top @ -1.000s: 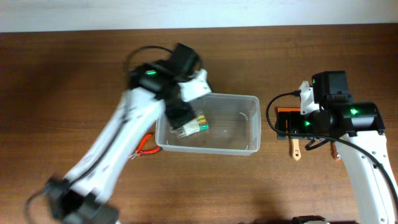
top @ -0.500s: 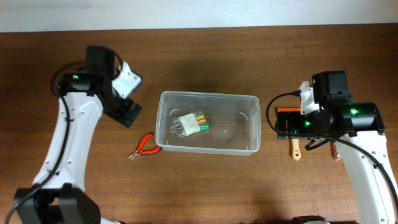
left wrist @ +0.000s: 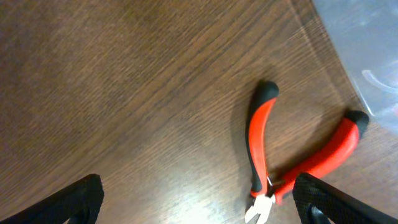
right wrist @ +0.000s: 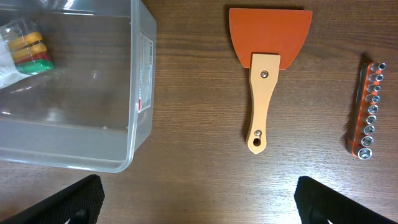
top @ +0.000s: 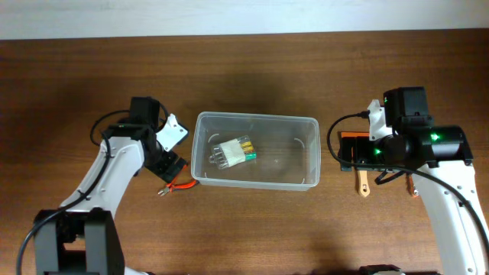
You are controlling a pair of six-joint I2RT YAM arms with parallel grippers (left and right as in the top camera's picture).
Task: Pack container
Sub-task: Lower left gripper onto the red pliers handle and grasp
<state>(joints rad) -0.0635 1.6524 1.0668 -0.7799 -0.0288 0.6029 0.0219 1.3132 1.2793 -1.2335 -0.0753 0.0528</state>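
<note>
A dark brown wood-grain counter (top: 244, 229) carries four things. Red pliers (left wrist: 261, 149) with black-tipped handles lie flat below the wide-open left jaws, nearer one finger, nose toward the jaws and handles spread. One handle tip is just beside the clear container (top: 256, 116). Ahead of the open right jaws, about midway, lies an orange scraper (right wrist: 267, 37) with its pale handle pointing back at them. An orange strip of silver sockets (right wrist: 368, 109) lies off to one side, the container's corner to the other.
</note>
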